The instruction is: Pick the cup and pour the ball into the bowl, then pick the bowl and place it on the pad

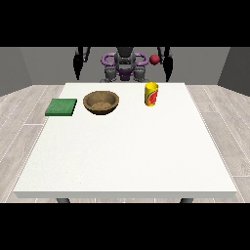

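Both hands [77,62] [169,63] hang behind the table [125,151]; finger positions cannot be told.

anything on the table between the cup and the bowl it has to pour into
Nothing visible. The yellow cup stands to the right of the brown bowl in the view, with only bare white table between them.

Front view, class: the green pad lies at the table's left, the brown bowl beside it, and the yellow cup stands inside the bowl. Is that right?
Not quite. In the front view the cup stands on the table, apart from the bowl, to its right. The pad and bowl are as stated.
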`<state>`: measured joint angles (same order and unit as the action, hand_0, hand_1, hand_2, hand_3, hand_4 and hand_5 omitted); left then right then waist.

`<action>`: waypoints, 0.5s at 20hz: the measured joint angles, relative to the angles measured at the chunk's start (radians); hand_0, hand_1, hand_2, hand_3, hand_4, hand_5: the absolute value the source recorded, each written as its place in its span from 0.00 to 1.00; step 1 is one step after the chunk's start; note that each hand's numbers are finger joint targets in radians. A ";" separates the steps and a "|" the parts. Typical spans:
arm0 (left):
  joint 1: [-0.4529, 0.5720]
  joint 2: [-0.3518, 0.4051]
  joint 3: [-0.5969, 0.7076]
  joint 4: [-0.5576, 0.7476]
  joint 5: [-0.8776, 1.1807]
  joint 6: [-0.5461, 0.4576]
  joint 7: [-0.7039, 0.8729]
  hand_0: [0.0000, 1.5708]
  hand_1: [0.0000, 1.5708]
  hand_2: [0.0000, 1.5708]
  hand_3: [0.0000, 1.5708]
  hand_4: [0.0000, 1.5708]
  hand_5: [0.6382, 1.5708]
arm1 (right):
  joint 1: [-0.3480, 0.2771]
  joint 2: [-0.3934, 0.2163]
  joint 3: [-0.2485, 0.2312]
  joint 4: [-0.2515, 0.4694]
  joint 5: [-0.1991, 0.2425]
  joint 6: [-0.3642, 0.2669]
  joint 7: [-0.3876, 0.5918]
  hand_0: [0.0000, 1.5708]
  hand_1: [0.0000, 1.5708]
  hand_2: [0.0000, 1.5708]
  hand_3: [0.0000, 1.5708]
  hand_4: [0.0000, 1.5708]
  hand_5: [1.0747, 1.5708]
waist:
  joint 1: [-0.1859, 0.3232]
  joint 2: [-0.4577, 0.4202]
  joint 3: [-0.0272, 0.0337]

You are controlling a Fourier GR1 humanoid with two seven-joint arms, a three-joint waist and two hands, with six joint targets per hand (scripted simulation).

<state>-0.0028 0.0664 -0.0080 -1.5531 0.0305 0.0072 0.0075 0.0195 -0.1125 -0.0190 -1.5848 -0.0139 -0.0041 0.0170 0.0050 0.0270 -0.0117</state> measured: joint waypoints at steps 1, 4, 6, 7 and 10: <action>-0.001 0.004 0.001 -0.011 0.001 0.000 0.008 0.00 0.00 0.00 0.00 0.00 0.99 | -0.001 -0.005 -0.002 -0.011 -0.001 0.001 0.008 0.00 0.00 0.00 0.00 0.00 1.00 | -0.001 -0.032 0.0012; -0.006 0.018 0.003 -0.049 0.002 -0.002 0.035 0.00 0.00 0.00 0.00 0.00 0.99 | -0.004 -0.022 -0.008 -0.049 -0.004 0.003 0.035 0.00 0.00 0.00 0.00 0.00 1.00 | -0.003 -0.128 0.0041; -0.011 0.030 0.005 -0.073 0.003 -0.004 0.057 0.00 0.00 0.00 0.00 0.00 0.99 | -0.006 -0.034 -0.012 -0.071 -0.006 0.004 0.058 0.00 0.00 0.00 0.00 0.00 1.00 | -0.005 -0.187 0.0056; -0.017 0.029 0.019 -0.091 0.030 -0.008 0.080 0.00 0.00 0.00 0.00 0.00 0.99 | 0.006 -0.052 -0.032 -0.080 -0.045 0.037 0.070 0.00 0.00 0.00 0.00 0.00 1.00 | -0.012 -0.213 0.0069; -0.043 0.053 0.067 -0.154 0.111 -0.041 0.131 0.00 0.00 0.00 0.00 0.00 0.98 | 0.007 -0.108 -0.118 -0.069 -0.143 0.109 0.064 0.00 0.00 0.00 0.00 0.00 1.00 | 0.003 -0.217 0.0099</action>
<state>-0.0458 0.1194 0.0586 -1.7068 0.1417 -0.0337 0.1388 0.0267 -0.2203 -0.1366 -1.6535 -0.1570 0.1053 0.0814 0.0077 -0.1900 -0.0017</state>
